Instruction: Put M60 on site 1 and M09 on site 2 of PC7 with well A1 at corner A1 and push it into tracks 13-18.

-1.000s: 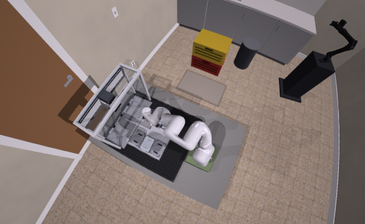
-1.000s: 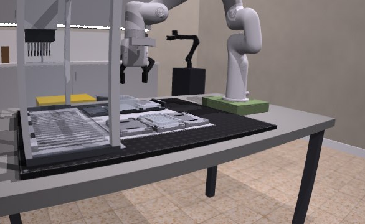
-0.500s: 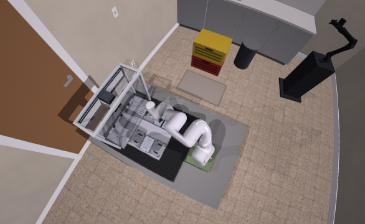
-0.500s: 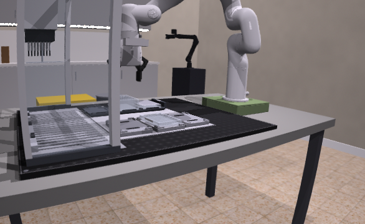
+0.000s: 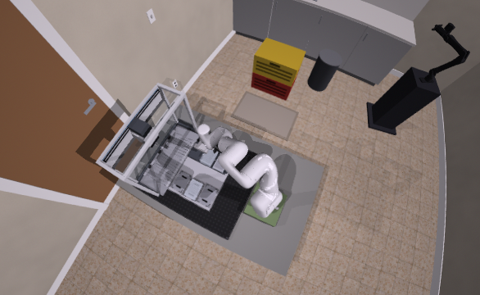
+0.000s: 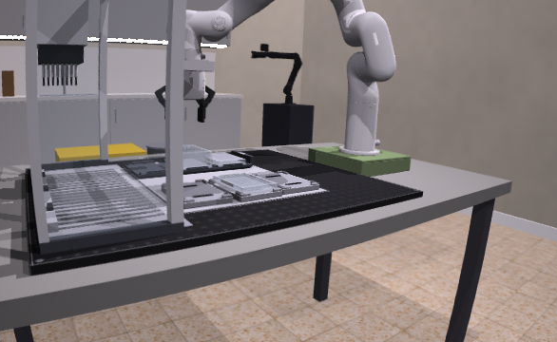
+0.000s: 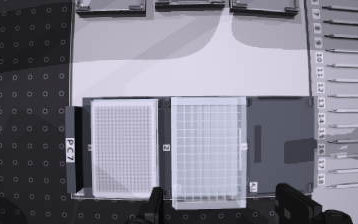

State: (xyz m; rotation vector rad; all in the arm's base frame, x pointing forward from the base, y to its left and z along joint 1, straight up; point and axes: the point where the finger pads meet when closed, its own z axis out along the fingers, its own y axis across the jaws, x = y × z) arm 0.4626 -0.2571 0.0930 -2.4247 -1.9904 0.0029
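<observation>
The carrier [image 7: 280, 150] reads "PC7" at its handle, its long axis running from handle toward the rails [image 6: 103, 199] [image 7: 352, 111], beside printed 13–18. On it, M60 [image 7: 125, 147] lies nearest the handle, M09 [image 7: 208, 150] next, by "2"; "A1" marks the bare third site. Above, the gripper's [image 6: 185, 114] [image 7: 225, 207] fingers stand wide, empty.
</observation>
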